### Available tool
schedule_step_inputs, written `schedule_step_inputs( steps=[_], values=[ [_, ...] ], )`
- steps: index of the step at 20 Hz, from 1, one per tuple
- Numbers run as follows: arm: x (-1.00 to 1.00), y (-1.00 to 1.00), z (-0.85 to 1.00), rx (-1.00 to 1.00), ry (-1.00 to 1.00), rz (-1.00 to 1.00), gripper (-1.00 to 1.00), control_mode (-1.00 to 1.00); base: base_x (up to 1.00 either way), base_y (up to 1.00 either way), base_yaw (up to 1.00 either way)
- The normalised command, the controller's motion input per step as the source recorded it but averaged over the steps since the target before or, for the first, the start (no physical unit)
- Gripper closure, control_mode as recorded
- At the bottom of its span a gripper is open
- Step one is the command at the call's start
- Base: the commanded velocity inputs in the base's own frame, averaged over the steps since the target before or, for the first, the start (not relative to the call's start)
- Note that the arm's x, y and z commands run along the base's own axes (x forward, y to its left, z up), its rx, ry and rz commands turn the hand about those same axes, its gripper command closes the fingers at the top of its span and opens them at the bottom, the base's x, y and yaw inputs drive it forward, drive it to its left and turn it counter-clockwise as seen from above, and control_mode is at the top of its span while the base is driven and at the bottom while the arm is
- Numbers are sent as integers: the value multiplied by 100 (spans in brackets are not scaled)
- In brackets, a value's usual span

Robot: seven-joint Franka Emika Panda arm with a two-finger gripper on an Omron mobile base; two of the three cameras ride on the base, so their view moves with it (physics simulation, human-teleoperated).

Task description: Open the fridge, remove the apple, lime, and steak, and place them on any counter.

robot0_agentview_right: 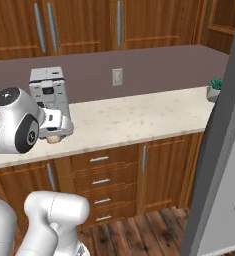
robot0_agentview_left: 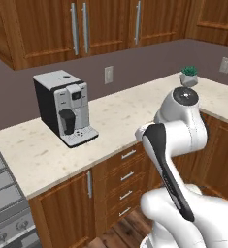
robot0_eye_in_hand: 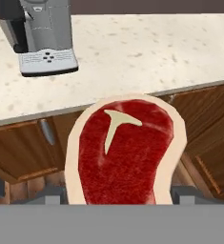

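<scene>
- Brown wooden upper cabinets (robot0_agentview_left: 81, 29) with silver bar handles hang above a dull mauve wall (robot0_agentview_right: 154, 65).
- A white wall outlet (robot0_agentview_left: 108, 74) sits on that wall, another outlet (robot0_agentview_left: 225, 64) on the side wall.
- Lower drawers (robot0_agentview_right: 101, 180) have short silver pulls.
- Wood plank floor (robot0_agentview_right: 139, 230) is dark brown.
- A small potted plant (robot0_agentview_left: 188, 76) stands in the corner.

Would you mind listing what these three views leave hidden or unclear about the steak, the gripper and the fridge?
- Gripper, hand view: the steak covers the gap between the fingertips, so contact with its edges cannot be seen.
- Steak, right base view: a small tan sliver under the hand; the hand hides the rest.
- Fridge, right base view: a grey door cut off by the right edge; its inside is hidden.
- Coffee machine, hand view: top cut off.
</scene>
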Motion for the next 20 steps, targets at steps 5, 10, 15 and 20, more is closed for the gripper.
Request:
schedule_step_inputs(
  steps=[5, 10, 15, 20],
  values=[
    [80, -4, -9, 0, 14, 0, 100, -100, 20, 4, 0],
    [100, -46, -68, 9, 29, 0, 100, -100, 0, 0, 0],
    [100, -9, -88, 4, 19, 0, 100, -100, 0, 0, 0],
    [100, 9, -61, 1, 0, 0, 100, -100, 0, 0, 0]
  ],
)
